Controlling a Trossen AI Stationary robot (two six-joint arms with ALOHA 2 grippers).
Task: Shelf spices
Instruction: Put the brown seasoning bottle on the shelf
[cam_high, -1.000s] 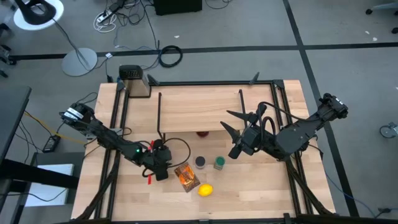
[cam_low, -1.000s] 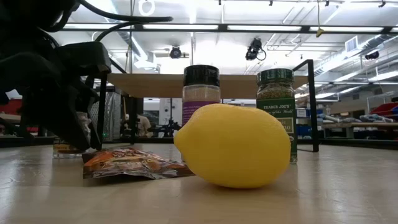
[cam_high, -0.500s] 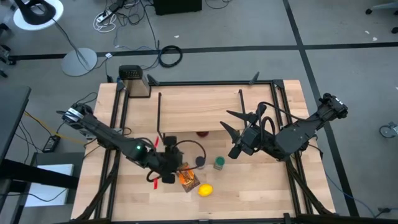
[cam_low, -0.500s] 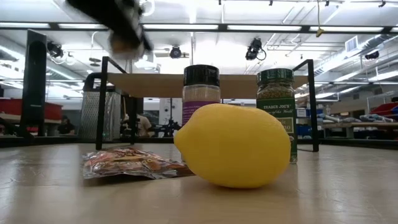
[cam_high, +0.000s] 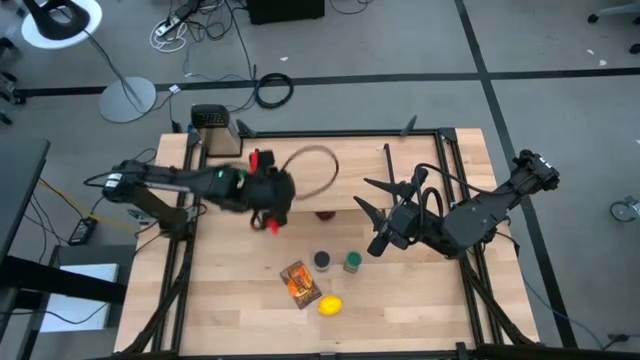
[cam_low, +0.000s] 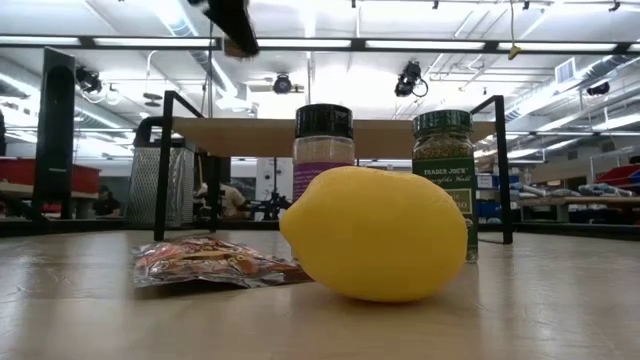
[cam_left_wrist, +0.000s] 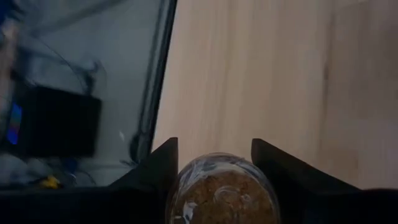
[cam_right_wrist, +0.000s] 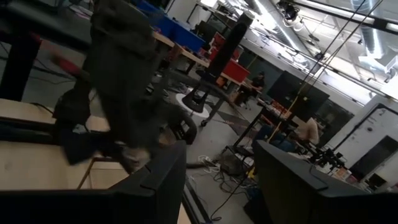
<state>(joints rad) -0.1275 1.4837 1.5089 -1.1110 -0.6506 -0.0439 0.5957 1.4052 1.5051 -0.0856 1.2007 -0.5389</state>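
Observation:
The shelf is a light wooden board on thin black legs at the table's far middle; it also shows in the low view. My left gripper hangs above the shelf's left end, shut on a clear jar of pale brown spice. The purple jar with a black lid and the green jar stand on the table in front of the shelf. The flat orange packet lies nearer. My right gripper stands open and level at the shelf's right end, holding nothing. My left gripper pinches the pale jar between its two fingers, one on each side of its round body. The fingers slant down from the table's left side. The jar is lifted clear, above the shelf's wooden board. Its far end is out of the picture.
A yellow lemon lies by the packet near the front edge and fills much of the low view. A small dark red round thing sits at the shelf's front edge. A metal grater stands at the far left corner.
My left gripper has risen from the table beside the orange packet and swung toward the far edge, over the shelf's left end, rolling as it went. The pale jar went with it, lifted clear of the table. My right arm has kept still.

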